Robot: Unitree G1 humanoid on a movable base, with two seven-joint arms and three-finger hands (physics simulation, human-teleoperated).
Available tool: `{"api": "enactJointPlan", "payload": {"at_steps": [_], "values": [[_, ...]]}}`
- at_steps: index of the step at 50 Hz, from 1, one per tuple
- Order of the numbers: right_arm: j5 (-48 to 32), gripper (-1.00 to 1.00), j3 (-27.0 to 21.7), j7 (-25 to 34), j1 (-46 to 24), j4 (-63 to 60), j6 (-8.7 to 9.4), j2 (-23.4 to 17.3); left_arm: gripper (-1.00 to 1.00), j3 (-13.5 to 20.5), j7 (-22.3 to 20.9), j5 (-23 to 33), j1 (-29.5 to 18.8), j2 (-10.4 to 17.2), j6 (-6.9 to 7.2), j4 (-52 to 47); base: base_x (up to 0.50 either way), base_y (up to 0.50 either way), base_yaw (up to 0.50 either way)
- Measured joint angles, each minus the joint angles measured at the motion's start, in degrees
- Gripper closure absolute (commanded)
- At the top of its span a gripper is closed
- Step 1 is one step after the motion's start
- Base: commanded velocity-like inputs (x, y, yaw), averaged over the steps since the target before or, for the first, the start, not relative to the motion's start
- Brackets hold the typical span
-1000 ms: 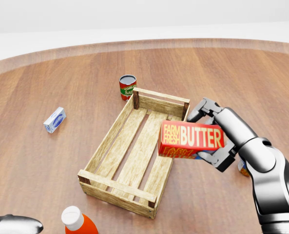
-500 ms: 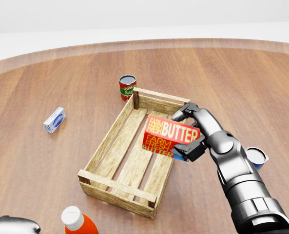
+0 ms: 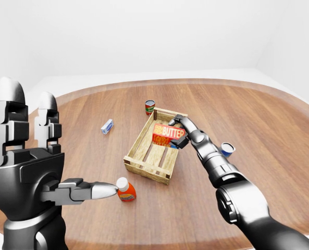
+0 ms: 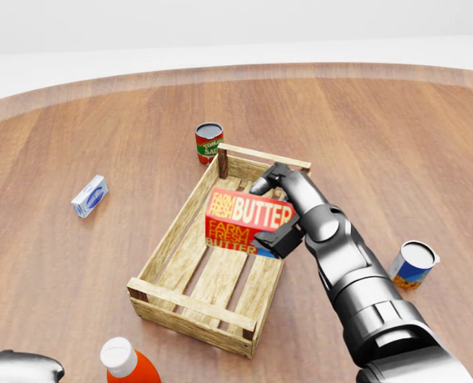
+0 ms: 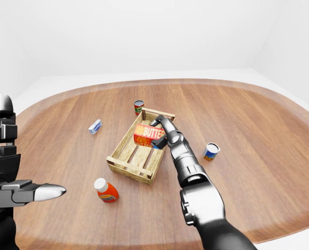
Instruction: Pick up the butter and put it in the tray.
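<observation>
- Wooden table (image 4: 427,136), round-edged, fills most of the head view and carries everything else.
- Right arm comes up from the bottom right of the head view and reaches over the tray's right side.
- Left hand (image 3: 26,166) stands tall at the left of the left-eye view, fingers spread wide and upright, thumb pointing right, holding nothing.
- Tray (image 4: 184,231), a slatted wooden crate, sits in the middle of the head view, lying on a slant from lower left to upper right.
- Butter (image 4: 246,221), a red box with yellow and white lettering, hangs over the upper half of the tray, tilted, its long side across the slats; whether it touches them cannot be told.
- Right hand (image 4: 282,211) has its fingers closed round the right end of the butter.
- Orange bottle (image 4: 128,363) with a white cap stands near the tray's lower end.
- Blue-labelled can (image 4: 412,264) stands right of the arm.
- Red can (image 4: 208,143) stands just above the tray's upper corner.
- Small blue-and-white carton (image 4: 89,195) lies well left of the tray.
</observation>
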Motion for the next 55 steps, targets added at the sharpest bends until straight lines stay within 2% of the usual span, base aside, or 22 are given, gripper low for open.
{"api": "enactJointPlan", "payload": {"at_steps": [25, 55], "values": [[-3.8, 1.0, -1.7, 0.3, -0.9, 3.2, 0.0, 4.0, -1.0, 1.1, 0.3, -1.1, -0.5, 0.3, 0.0, -0.5, 0.0, 0.0, 0.0], [-6.8, 1.0, -4.7, 1.2, 1.5, 4.4, 0.0, 5.3, -1.0, 1.5, 0.4, -1.4, -0.9, 0.6, 0.0, -0.4, 0.0, 0.0, 0.0]]}}
